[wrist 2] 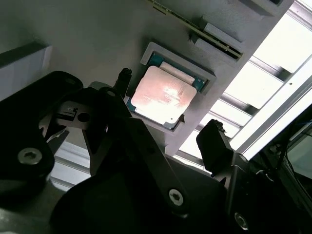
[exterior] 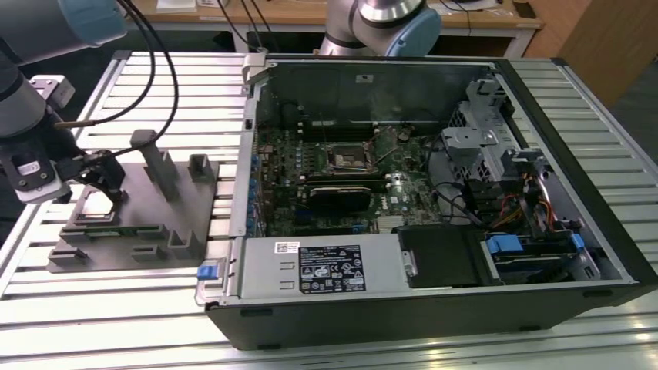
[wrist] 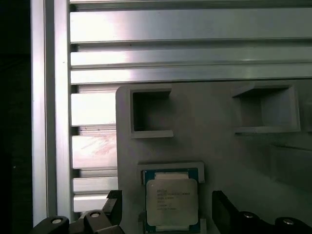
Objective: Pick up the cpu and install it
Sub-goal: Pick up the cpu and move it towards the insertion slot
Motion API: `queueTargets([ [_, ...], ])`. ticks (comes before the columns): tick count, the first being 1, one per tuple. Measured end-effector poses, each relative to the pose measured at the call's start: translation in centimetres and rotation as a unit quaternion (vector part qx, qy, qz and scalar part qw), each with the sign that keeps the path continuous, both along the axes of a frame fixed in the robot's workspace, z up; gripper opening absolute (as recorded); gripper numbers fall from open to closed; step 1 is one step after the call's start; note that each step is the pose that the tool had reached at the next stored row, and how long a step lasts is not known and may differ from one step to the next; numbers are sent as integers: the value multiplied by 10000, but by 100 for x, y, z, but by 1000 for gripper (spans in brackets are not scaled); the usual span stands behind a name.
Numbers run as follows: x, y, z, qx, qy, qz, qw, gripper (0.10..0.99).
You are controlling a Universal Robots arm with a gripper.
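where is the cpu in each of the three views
exterior view: the cpu lies on the grey fixture at the exterior view's left, below the tool.
second wrist view: the cpu sits in a raised frame, between the open tool's fingers.
first wrist view: the cpu sits in the same frame.
shared landmark: the grey fixture.

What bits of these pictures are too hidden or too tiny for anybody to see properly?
- First wrist view: the chip runs off the picture's edge, so one side of it is cut off.
- Second wrist view: the end effector and its dark arms hide part of the grey holder beside the chip.
- Exterior view: the black socket is too small to make out its pins or latch.
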State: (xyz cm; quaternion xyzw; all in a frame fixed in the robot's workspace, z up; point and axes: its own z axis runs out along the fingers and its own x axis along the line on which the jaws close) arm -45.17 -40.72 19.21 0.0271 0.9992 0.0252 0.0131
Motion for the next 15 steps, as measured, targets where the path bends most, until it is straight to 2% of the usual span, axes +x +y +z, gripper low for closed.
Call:
queueTargets([
  [9,19,0,-82,-2,1,-1,10000,808],
  [10,22,0,-88,-4,1,-1,10000,741],
  [15,29,-1,-102,-32,1,-3,10000,725],
])
